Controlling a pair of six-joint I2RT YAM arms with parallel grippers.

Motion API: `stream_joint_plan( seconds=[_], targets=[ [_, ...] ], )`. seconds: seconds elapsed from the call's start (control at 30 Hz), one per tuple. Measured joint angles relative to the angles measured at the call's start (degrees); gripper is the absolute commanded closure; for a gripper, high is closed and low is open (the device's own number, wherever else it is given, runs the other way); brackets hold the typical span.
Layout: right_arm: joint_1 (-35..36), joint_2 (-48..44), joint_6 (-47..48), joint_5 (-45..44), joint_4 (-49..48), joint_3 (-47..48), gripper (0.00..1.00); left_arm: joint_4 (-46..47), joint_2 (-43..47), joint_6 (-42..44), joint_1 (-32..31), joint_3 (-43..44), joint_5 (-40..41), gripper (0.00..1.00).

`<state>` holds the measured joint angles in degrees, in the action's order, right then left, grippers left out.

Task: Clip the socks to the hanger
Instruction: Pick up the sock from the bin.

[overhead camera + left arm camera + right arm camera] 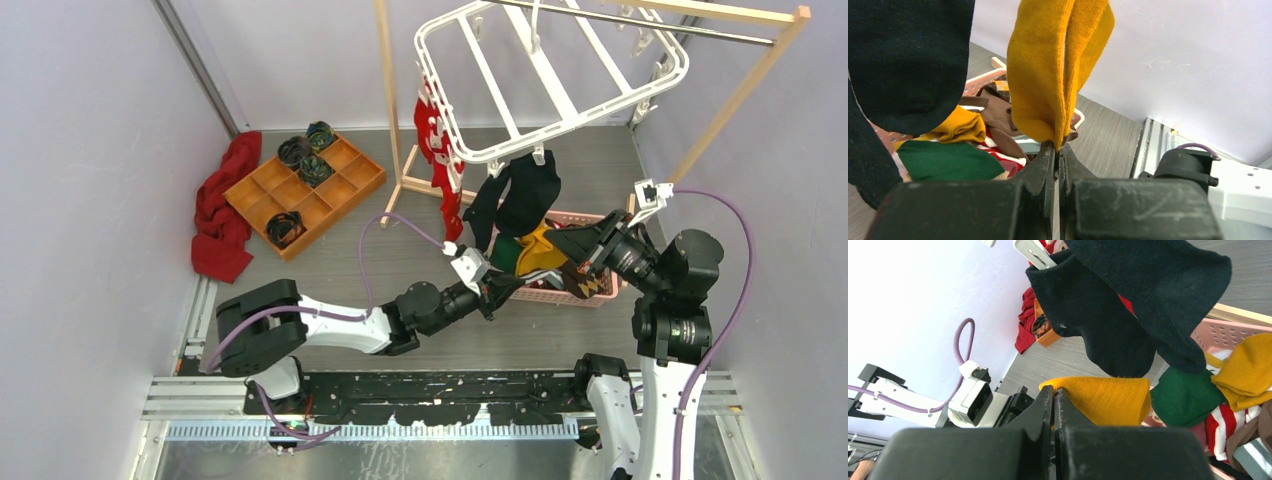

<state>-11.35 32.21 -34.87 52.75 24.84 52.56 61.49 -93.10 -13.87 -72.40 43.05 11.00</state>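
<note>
STEP: pass sock from right jaws to left | LEFT JAWS: clenched on one end of the mustard-yellow knitted sock (1048,75) | RIGHT JAWS: clenched on its other end | WHERE: over pink plastic basket (1243,332), below white plastic clip hanger (560,128) | HOW: open right jaws to let go while left keeps its end, clear of hanging black socks (527,195)

The room was bright, with soft, even light and only faint shadows on the floor (330,270). In the left wrist view the yellow sock (1045,75) looked sharp, but the left gripper (1056,152) just below it was dark and blurry. In the right wrist view the wall (908,300) left of the yellow sock was glary white, and the black sock (1098,320) above it showed almost no detail.
</note>
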Motion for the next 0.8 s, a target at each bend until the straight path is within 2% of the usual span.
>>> stream_joint_plan(
  seconds=[0.1, 0.2, 0.3, 0.37, 0.57, 0.7, 0.8],
  targets=[
    [0.1, 0.5, 0.3, 0.3, 0.1, -0.1, 0.74, -0.2, 1.5, -3.0, 0.9, -0.9, -2.4, 1.00],
    [0.3, 1.7, 2.3, 0.8, 1.0, -0.1, 0.49, -2.4, 4.0, -8.2, 2.7, -1.1, -5.6, 1.00],
    [0.5, 3.7, 7.6, 1.7, 4.0, 0.4, 0.31, -5.6, 7.5, -15.1, 5.0, -1.1, -9.7, 1.00],
    [0.5, 5.7, 13.1, 2.0, 8.3, 2.1, 0.23, -7.9, 9.8, -20.4, 6.7, -1.1, -12.6, 1.00],
    [0.5, 11.4, 31.9, 3.4, 20.0, 10.9, 0.13, -12.1, 15.5, -38.8, 12.2, -3.8, -20.7, 1.00],
    [0.5, 11.9, 45.2, 9.0, 25.7, 12.5, 0.07, -14.8, 18.4, -50.9, 15.0, -7.2, -22.9, 1.00],
    [0.6, 11.4, 55.6, 12.9, 31.5, 12.5, 0.07, -17.5, 19.3, -59.7, 17.0, -8.3, -24.6, 1.00]
  ],
)
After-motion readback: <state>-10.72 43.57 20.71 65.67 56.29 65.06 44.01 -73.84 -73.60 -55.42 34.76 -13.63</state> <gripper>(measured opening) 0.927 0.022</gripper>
